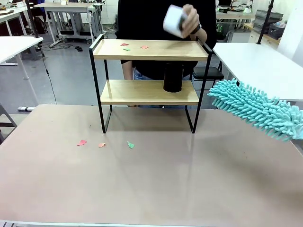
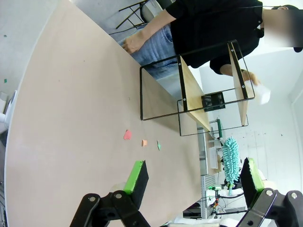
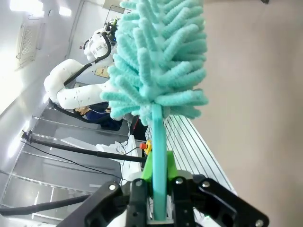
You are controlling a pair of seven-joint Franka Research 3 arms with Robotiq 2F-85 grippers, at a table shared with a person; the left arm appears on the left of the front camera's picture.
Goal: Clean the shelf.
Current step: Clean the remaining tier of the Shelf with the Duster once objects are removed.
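Observation:
The shelf (image 1: 150, 50) stands mid-table, with red, green and orange paper scraps (image 1: 125, 46) on its top board and a black cup (image 1: 173, 78) on its lower board. Above the top board, a person's hand (image 1: 193, 22) holds a white box (image 1: 174, 21). My right gripper (image 3: 158, 187) is shut on the handle of a teal fluffy duster (image 3: 161, 56). The duster (image 1: 258, 109) hangs in the air to the right of the shelf, apart from it. My left gripper (image 2: 193, 177) is open with nothing in it, above the table, looking towards the shelf (image 2: 238, 85).
Three paper scraps (image 1: 102, 144) lie on the beige tabletop (image 1: 151, 189) in front of the shelf's left leg. A white table (image 1: 265, 66) stands behind the duster at the right. The person stands right behind the shelf.

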